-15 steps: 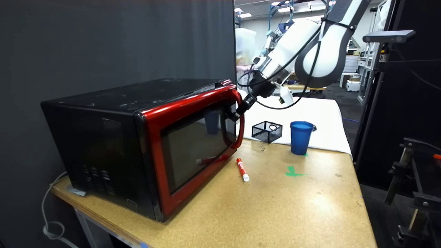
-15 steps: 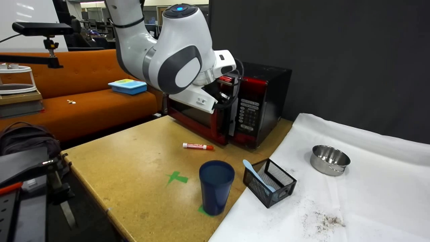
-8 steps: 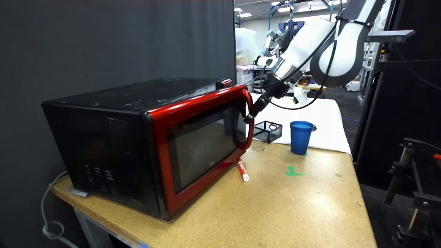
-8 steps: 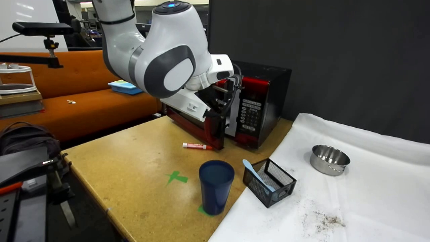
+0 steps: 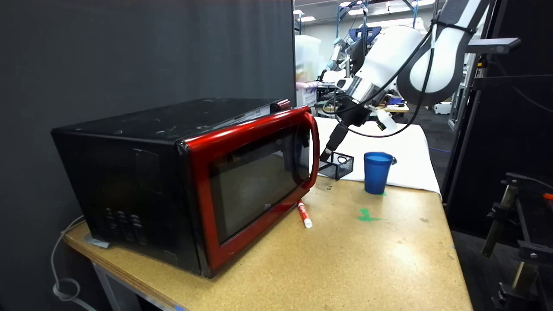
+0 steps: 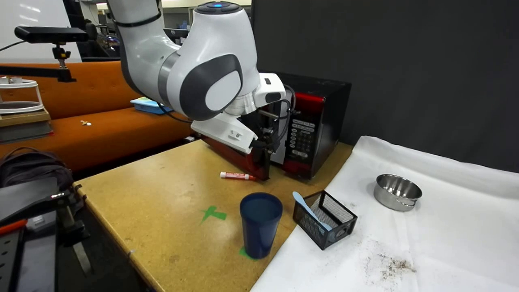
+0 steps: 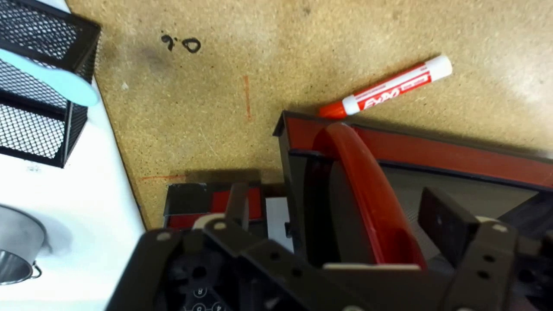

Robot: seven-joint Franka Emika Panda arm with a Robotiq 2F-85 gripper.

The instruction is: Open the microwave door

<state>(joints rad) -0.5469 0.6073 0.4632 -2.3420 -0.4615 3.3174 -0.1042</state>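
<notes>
The microwave [image 5: 116, 194] stands on the table, black casing with a red front. Its door [image 5: 255, 190] is ajar: in the wrist view a gap shows between the door's edge and the control-panel side [image 7: 190, 198]. The curved red handle [image 7: 367, 185] runs, in that view, between the spread fingers of my open gripper [image 7: 343, 211], which hold nothing. One finger [image 7: 447, 226] appears over the door window. From an exterior view my gripper [image 5: 325, 155] is just beyond the handle, seemingly apart from it. Elsewhere the arm hides much of the door.
A red-and-white marker [image 7: 389, 88] lies against or very near the door's lower corner. Close by are a black mesh basket [image 6: 324, 221] with a light-blue spoon, a blue cup [image 6: 261, 225] and a metal bowl [image 6: 397, 192] on a white sheet [image 6: 446, 227].
The door has swung outward, widening its gap, then stayed put. My gripper, earlier with its tips inside the handle, has opened and moved away from the microwave and lower.
</notes>
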